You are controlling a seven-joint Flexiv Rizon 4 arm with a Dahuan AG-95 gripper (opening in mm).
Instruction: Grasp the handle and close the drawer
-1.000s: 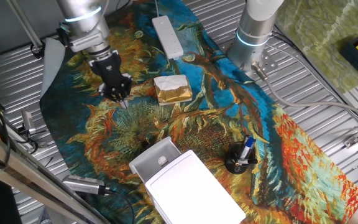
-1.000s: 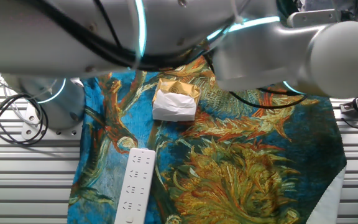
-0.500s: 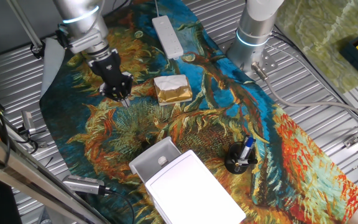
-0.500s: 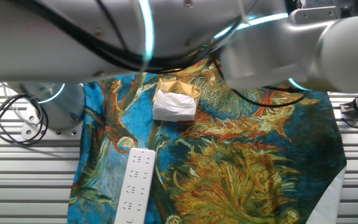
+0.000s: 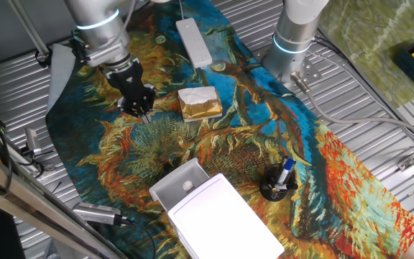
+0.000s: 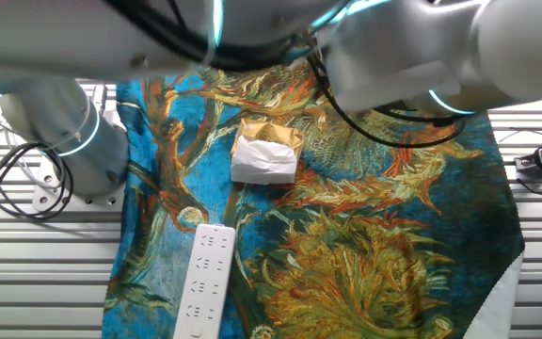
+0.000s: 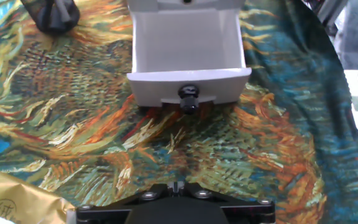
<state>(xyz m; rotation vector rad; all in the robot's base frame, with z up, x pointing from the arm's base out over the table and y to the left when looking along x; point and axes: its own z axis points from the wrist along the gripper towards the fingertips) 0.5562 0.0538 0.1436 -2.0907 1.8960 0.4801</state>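
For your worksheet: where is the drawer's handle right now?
In the hand view, the handle sits at the lower centre of the open drawer's front, facing the camera, with patterned cloth below.

Cloth (image 5: 214, 137): painted swirls of blue, teal, orange and yellow. Drawer (image 7: 188, 46): light grey, plain; its handle (image 7: 189, 99) looks black in the hand view (hidden from the fixed view). Box (image 5: 225, 219): white, flat top. Wrapped block (image 5: 200, 103): gold and white. Remote (image 5: 193, 41): white. Gripper (image 5: 139, 108): black, on a silver arm ringed with a cyan light.
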